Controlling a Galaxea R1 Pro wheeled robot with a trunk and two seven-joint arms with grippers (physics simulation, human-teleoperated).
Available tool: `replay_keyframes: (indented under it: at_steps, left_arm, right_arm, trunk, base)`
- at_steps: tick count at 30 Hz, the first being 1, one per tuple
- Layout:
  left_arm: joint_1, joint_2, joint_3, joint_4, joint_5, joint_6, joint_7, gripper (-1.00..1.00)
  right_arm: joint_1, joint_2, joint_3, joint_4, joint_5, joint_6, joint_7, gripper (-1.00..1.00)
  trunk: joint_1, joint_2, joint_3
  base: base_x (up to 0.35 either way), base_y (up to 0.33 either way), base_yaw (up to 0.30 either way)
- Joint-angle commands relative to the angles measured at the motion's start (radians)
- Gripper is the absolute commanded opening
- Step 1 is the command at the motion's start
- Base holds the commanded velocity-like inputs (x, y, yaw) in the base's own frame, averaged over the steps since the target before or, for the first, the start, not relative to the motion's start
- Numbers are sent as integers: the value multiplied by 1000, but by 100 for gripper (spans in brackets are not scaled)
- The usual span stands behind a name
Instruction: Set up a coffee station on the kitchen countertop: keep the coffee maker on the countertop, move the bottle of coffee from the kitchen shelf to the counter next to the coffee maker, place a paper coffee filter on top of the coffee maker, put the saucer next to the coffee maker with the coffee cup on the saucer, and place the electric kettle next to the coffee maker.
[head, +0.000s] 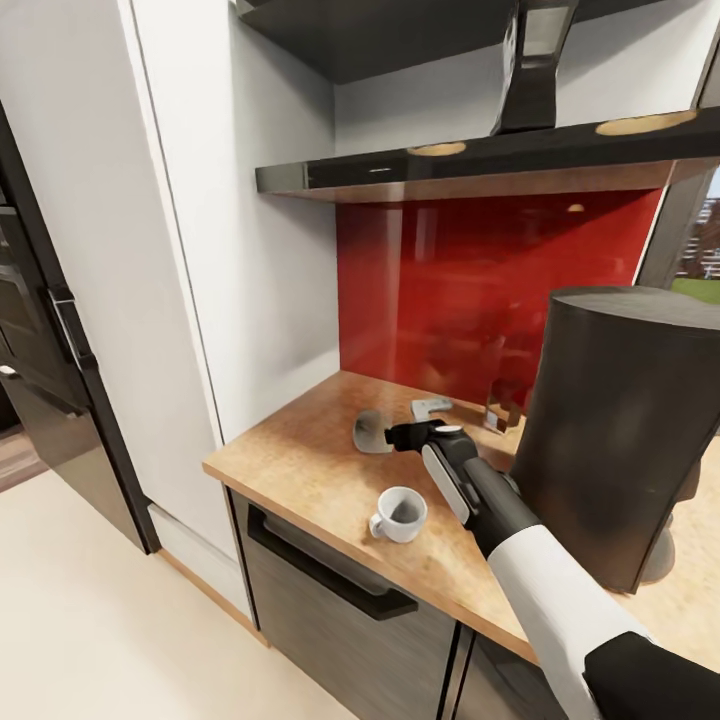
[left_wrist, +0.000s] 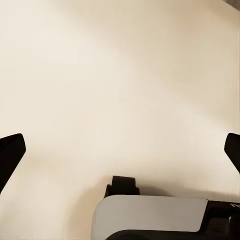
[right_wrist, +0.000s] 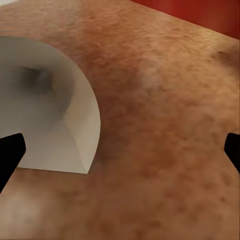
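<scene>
One right gripper (head: 392, 436), jaws spread wide and empty, hovers beside the paper coffee filter (head: 371, 431) on the kitchen countertop (head: 300, 470); closing off-centre could crush or skid the flimsy paper.

No text, label or number can be read; the bottle (head: 501, 404) by the red wall is perhaps too blurred.

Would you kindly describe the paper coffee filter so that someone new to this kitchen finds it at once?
Start at the light-brown speckled wood-look countertop below the red glass splashback. Just ahead of the right arm's black tool, well behind the small white cup with a loop handle, lies a small grey-white paper cone. Unlike the upright, round cup, it lies flat and fanned.
</scene>
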Motion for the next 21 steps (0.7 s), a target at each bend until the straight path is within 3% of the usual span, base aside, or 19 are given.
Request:
replay_keyframes:
  at_steps: [1,21]
  left_arm:
    - [0,0,2,-1,0,-2,-1,100]
    - [0,0,2,-3,1,-1,0,100]
  right_arm:
    - [-1,0,3,5,-10,-1,-9,100]
    - [-1,0,2,17,-8,-6,-9,100]
  trunk:
    - [0,0,-1]
    - [0,0,-1]
  base:
    - [82,0,0]
    - [49,1,0]
